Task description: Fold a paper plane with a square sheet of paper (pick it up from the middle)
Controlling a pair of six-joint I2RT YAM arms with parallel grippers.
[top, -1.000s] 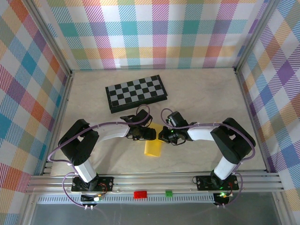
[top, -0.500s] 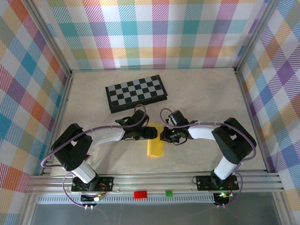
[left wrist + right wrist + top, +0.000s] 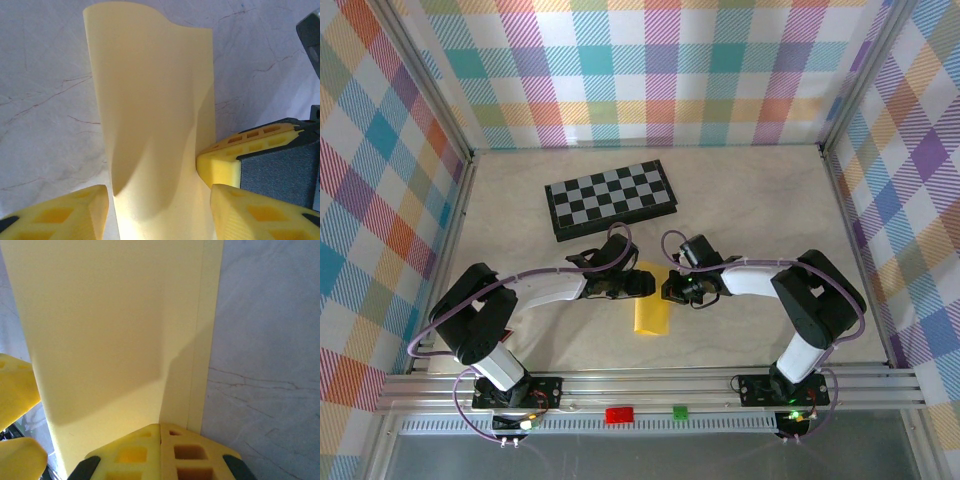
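Sheet of paper [image 3: 652, 312] is bowing: light, floppy, easily creased. Left gripper [image 3: 159, 202] is straddling it, jaws apart; right gripper [image 3: 160, 442] is sitting closed at its edge. Pinching along the fold looks best

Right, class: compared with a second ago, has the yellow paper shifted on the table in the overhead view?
Yes, slightly. The yellow paper has slid a little to the right, judged against the chessboard, which has stayed put.

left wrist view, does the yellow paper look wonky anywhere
Yes. The folded yellow paper sheet is not flat: its upper layer bows up off the pale marbled tabletop in a curl, leaving the far edge wavy. In the right wrist view its long edges sit offset, not flush.
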